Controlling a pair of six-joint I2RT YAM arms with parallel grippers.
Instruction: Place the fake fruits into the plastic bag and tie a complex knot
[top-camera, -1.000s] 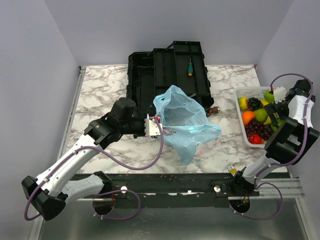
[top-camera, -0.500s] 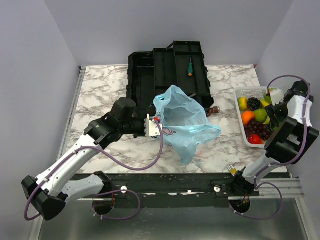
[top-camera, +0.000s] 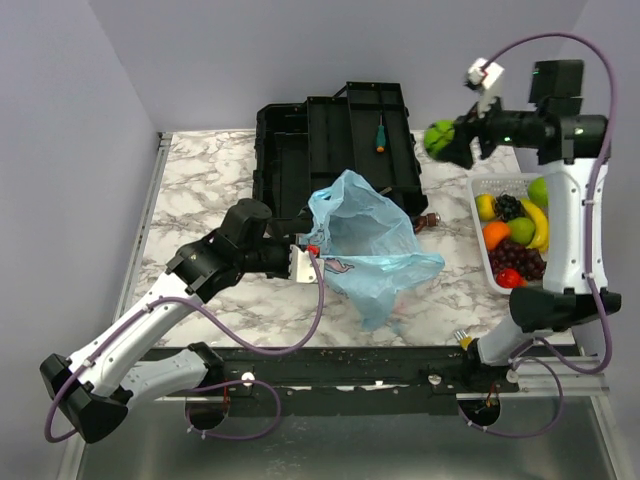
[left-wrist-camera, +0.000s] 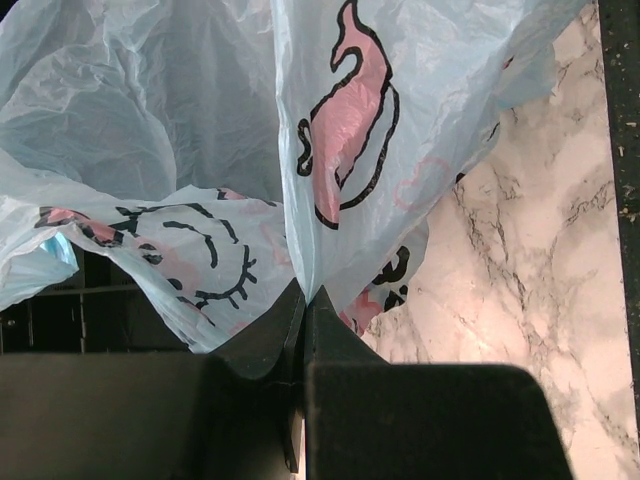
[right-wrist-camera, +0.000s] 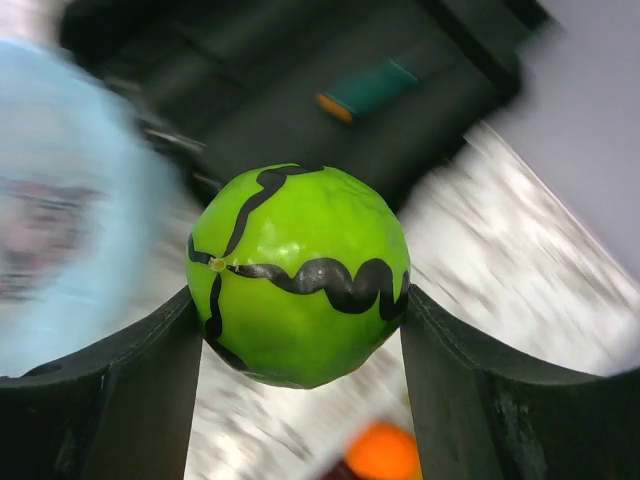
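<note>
One green fruit (right-wrist-camera: 298, 275) is out of the basket! A second ago our right pincer (top-camera: 447, 140) was down among the fake fruits (top-camera: 515, 240) with its jaws spread. Now it is clamped on that round green one and has swung up high, well clear of the table (top-camera: 200, 180). We judge the first pick is made and the carry to the bag is on; tying is far off.

Below and behind the pincer, the white basket (top-camera: 480, 250) still holds the rest: banana, orange, grapes, a red one, more green. Just to the pincer's left lies the open black toolbox (top-camera: 330, 150) with a green-handled screwdriver (top-camera: 380, 133); we must pass over it without dropping anything in.

Farther left and lower, the plastic bag (top-camera: 370, 240) waits, with no fruit visible inside. Our left pincer (left-wrist-camera: 303, 300), jaws together on the bag's rim, hasn't budged and holds the mouth up. That mouth looks wide open, with room for the fruit.
</note>
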